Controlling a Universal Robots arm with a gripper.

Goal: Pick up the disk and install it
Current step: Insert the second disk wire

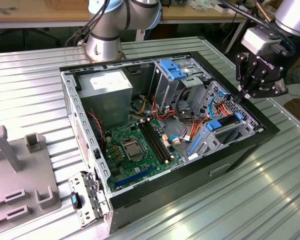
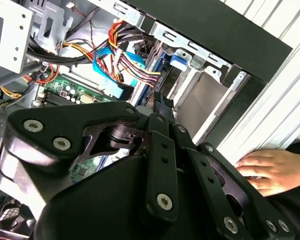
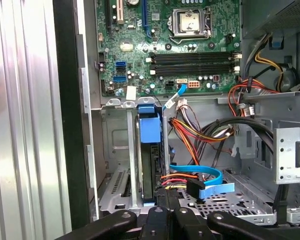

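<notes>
Fingers of the black gripper point(image 1: 238, 98) press together near the blue-railed dark-grey disk point(image 3: 149, 160). It stands edgewise in the metal drive bay point(image 3: 117, 165) at the exterior view's right.

end effector point(image 1: 238, 97) fingertips hidden, hand point(image 2: 264, 170) cut off by edge

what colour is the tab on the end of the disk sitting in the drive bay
Bright blue; the disk shows it best in the first wrist view.

No legible text, labels or numbers except "ROBOTIQ" on the gripper.
</notes>
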